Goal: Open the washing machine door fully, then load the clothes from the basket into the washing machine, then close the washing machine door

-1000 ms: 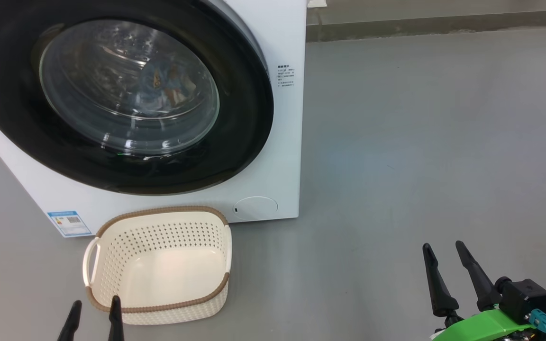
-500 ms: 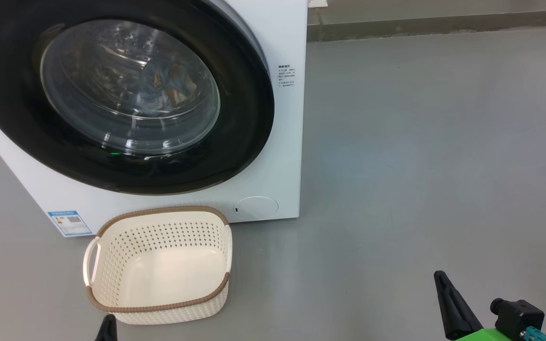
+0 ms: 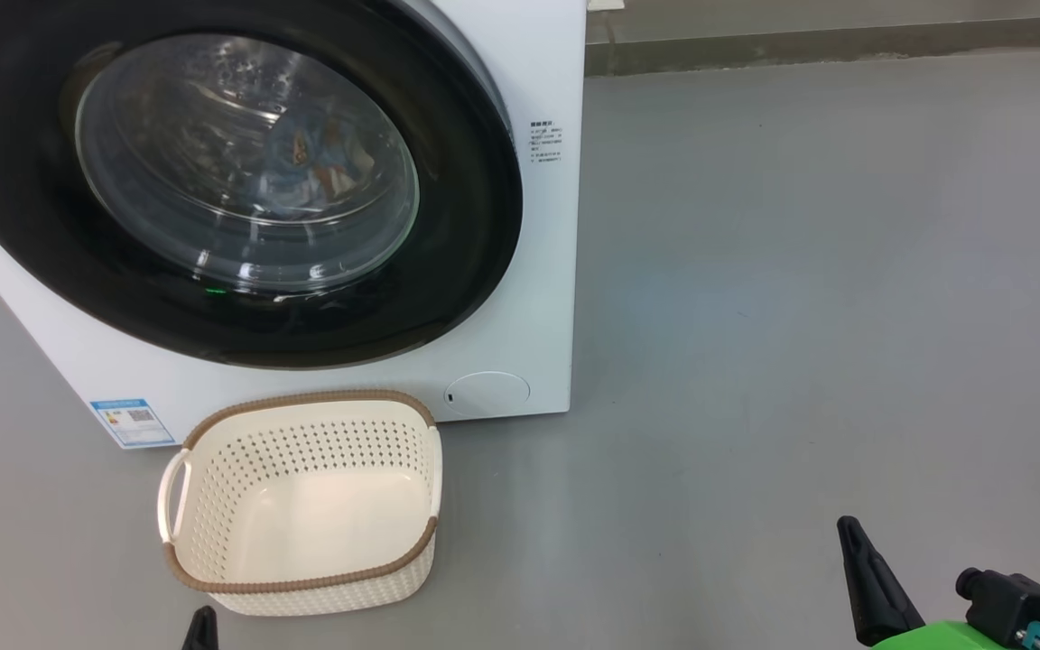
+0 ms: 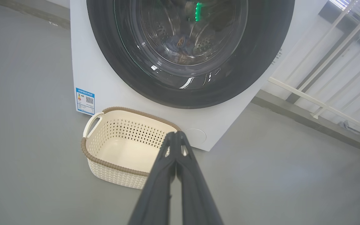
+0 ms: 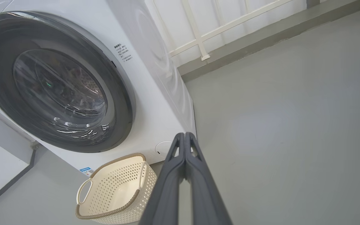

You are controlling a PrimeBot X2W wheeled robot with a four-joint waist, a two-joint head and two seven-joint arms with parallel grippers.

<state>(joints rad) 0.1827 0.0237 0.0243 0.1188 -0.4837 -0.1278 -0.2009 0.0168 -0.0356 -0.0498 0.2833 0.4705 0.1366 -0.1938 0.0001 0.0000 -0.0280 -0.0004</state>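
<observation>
The white washing machine (image 3: 538,271) stands at the upper left with its round black-rimmed door (image 3: 475,226) shut against its front. Through the glass bowl, light-blue clothes (image 3: 317,167) with orange-brown print lie inside the drum. The cream basket (image 3: 213,506) with a brown rim sits on the floor before the machine, and nothing lies in it. My left gripper (image 4: 176,134) is shut with nothing in it, near the basket's front edge (image 3: 202,623). Low at the right, over bare floor, my right gripper (image 3: 848,528) is shut too, its fingers pressed together (image 5: 184,136).
Grey floor (image 3: 800,298) spreads wide to the right of the machine. A low kerb (image 3: 845,45) runs along the back. A white railing (image 5: 205,34) stands behind it. A blue label sticker (image 3: 132,422) sits low on the machine's front.
Both grippers have gone from open to shut and sunk toward the bottom edge of the head view. Machine, door and basket have not moved.
</observation>
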